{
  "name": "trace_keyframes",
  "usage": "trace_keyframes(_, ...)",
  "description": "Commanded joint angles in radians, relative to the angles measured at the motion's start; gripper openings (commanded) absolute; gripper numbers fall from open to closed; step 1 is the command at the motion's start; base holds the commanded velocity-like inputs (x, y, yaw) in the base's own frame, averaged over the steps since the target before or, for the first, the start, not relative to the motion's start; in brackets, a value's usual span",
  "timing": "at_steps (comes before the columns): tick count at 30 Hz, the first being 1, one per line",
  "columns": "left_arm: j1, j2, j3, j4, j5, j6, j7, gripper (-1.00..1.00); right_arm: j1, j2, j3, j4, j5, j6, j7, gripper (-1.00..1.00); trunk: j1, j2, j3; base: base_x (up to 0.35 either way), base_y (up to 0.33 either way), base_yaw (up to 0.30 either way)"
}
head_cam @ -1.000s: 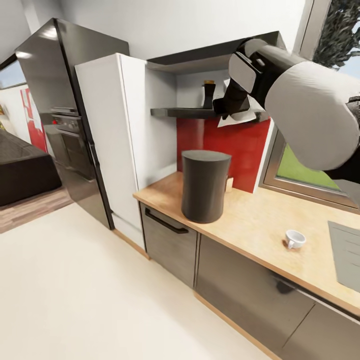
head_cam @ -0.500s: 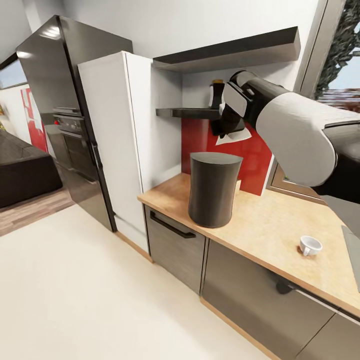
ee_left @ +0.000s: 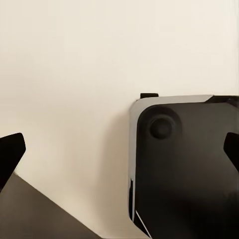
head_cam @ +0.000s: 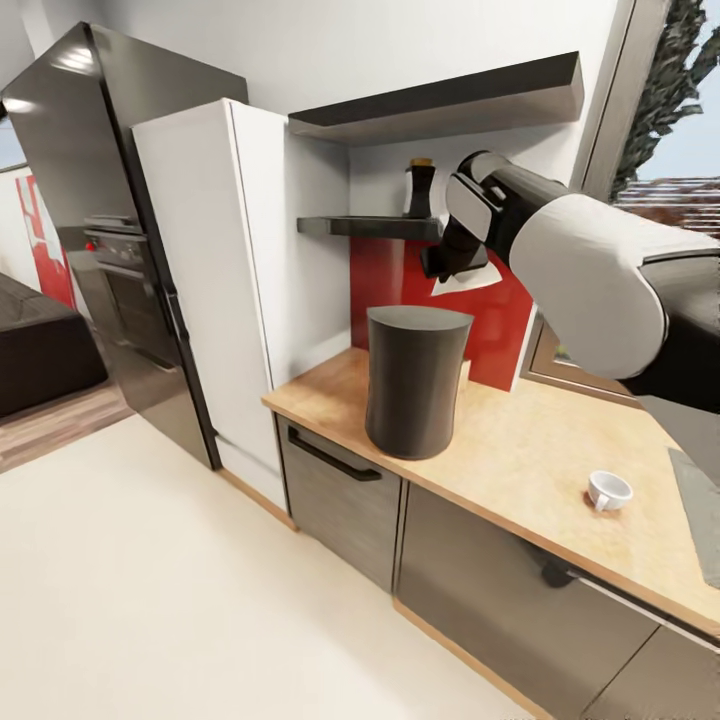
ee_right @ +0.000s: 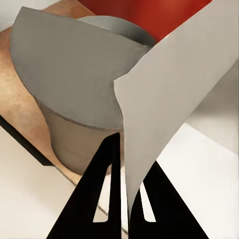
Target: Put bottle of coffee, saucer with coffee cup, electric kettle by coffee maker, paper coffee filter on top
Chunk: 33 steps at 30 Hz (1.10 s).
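The dark-grey coffee maker (head_cam: 415, 380) stands on the wood-grain kitchen countertop (head_cam: 520, 440). Just above and behind its top, my right gripper (head_cam: 448, 262) is shut on the white paper coffee filter (head_cam: 470, 281). In the right wrist view the filter (ee_right: 169, 99) rises from between the black fingers (ee_right: 107, 189), with the coffee maker's flat top (ee_right: 64, 64) just beyond. The bottle of coffee (head_cam: 420, 190) stands on the kitchen shelf (head_cam: 365, 227). The coffee cup (head_cam: 608, 490) sits alone on the counter. My left gripper (ee_left: 119, 149) hangs open over the floor. Saucer and electric kettle are out of view.
A white tall cabinet (head_cam: 210, 280) and a black fridge (head_cam: 110, 180) stand left of the counter. A second dark shelf (head_cam: 440, 100) hangs above the niche. The sink's edge (head_cam: 700, 510) is at far right. Cream floor (head_cam: 150, 580) lies in front.
My right gripper has come down from shelf level with the filter and now hangs below the shelf, over the coffee maker. The head view has shifted slightly.
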State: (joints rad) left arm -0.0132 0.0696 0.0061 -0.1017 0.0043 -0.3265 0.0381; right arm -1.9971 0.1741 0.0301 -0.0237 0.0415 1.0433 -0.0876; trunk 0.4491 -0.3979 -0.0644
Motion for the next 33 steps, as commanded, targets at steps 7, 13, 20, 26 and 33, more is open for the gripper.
trace_keyframes(7, -0.001, 0.001, 0.0, 0.0, 0.0, -0.003, 0.001, 1.0, 0.001, 0.0, 0.003, -0.001, 0.001, 0.004, 0.0, -1.0, 0.001, -0.002, -0.002, 0.053, 0.0, -0.218)
trace_keyframes(13, -0.001, 0.001, -0.001, 0.0, 0.0, -0.003, 0.0, 1.0, 0.003, 0.0, 0.004, -0.001, 0.001, 0.004, 0.0, -1.0, 0.001, -0.002, -0.002, 0.144, 0.082, -0.032)
trace_keyframes(20, -0.001, 0.001, -0.002, 0.0, 0.0, -0.003, 0.0, 1.0, 0.006, 0.0, 0.004, -0.001, 0.001, 0.004, 0.0, -1.0, 0.001, -0.002, -0.002, 0.27, 0.202, -0.003)
trace_keyframes(26, -0.001, 0.0, -0.001, 0.0, 0.0, -0.003, 0.001, 1.0, 0.026, 0.0, 0.004, -0.001, 0.001, 0.004, 0.0, -1.0, 0.001, -0.002, -0.002, 0.186, 0.148, 0.0)
trace_keyframes(33, -0.001, -0.001, -0.002, 0.0, 0.0, -0.003, 0.001, 1.0, 0.046, 0.0, 0.004, -0.001, 0.001, 0.004, 0.0, -1.0, 0.001, -0.002, -0.002, 0.011, 0.009, 0.0)
